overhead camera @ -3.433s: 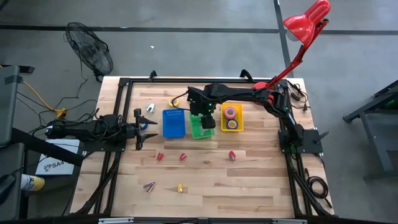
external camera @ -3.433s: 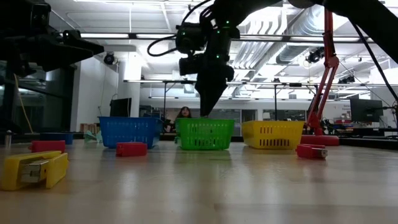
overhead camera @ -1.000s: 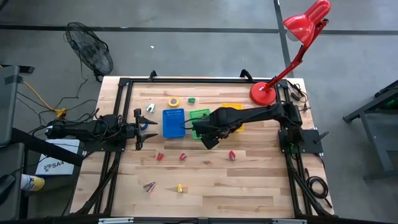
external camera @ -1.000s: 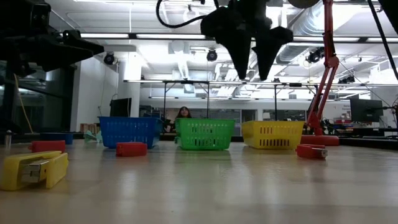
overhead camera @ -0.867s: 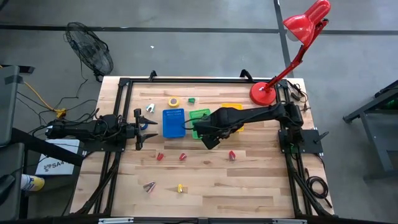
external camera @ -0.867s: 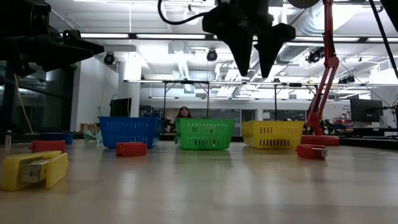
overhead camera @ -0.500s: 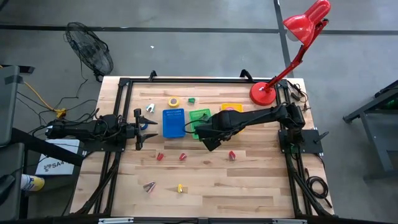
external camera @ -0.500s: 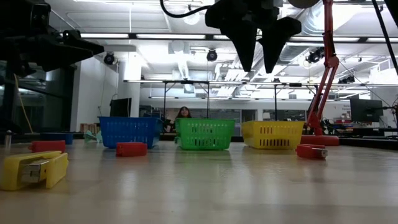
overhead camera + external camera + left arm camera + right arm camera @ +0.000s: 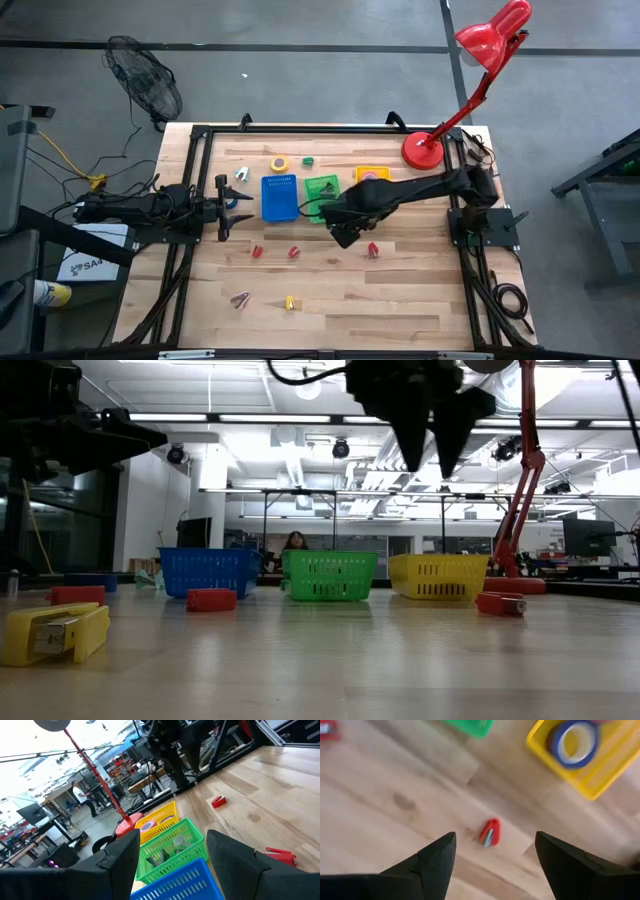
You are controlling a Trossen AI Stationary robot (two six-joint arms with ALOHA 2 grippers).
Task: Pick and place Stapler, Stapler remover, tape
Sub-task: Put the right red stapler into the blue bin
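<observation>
While the left gripper [image 9: 222, 209] waits at the table's left edge, jaws parted, the right gripper [image 9: 344, 238] hangs splayed above a red stapler [image 9: 489, 831].

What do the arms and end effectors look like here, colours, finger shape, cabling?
Both arms are dark, near-black, and jointed. The right end effector has two tapered, wedge-shaped black fingers; the left end effector has the same dark pair. Black cables trail beside the left arm. No markings are legible.
</observation>
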